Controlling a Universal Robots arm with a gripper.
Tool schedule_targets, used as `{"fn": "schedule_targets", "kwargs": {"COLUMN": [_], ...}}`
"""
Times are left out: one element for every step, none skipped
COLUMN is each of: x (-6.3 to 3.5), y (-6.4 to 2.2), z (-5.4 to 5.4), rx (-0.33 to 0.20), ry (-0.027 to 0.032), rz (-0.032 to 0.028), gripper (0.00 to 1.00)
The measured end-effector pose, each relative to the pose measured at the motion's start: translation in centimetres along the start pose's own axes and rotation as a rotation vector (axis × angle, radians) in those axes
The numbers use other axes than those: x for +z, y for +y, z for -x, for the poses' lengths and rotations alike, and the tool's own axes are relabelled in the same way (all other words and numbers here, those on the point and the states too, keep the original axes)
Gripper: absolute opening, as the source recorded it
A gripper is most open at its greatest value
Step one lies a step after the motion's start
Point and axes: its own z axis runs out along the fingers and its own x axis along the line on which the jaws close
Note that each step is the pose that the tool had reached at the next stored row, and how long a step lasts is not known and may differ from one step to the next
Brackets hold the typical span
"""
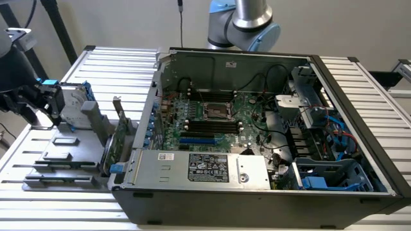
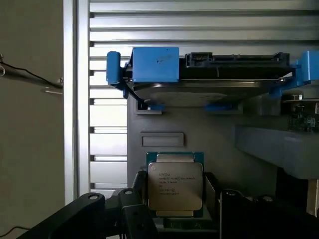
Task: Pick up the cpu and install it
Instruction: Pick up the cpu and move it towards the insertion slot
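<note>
A ribbed aluminium table [image 1: 115, 60] carries an open computer case [image 1: 257, 202] across its middle, and beside it a grey parts tray [image 1: 57, 168] along the edge at the exterior view's left.

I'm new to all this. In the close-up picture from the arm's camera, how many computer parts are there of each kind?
cpu: 1
hard drive with blue rails: 1
green circuit board, partly cut off at the picture's edge: 1
Total: 3
</note>
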Motion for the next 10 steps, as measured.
{"fn": "schedule_targets", "kwargs": {"x": [-0.49, -0.92, -1.37, -1.85, -2.29, -2.76, -3.21, -3.68, -4.14, -4.59], "y": [0.03, 0.06, 0.09, 0.12, 0.15, 0.19, 0.22, 0.25, 0.28, 0.31], "z": [0.2, 0.3, 0.5, 0.7, 0.8, 1.0, 1.2, 1.3, 1.5, 1.7], "rx": [-0.002, -0.003, -0.005, -0.007, -0.009, -0.011, -0.012, -0.014, -0.016, -0.018], "ry": [0.0002, 0.0005, 0.0006, 0.0008, 0.0011, 0.0013, 0.0014, 0.0018, 0.0019, 0.0021], "rz": [-0.0001, -0.0002, -0.0001, -0.0001, -0.0001, -0.0002, -0.0002, -0.0003, -0.0003, -0.0003], "gripper": [0.55, 0.55, 0.55, 0.55, 0.55, 0.55, 0.55, 0.55, 0.55, 0.55]}}
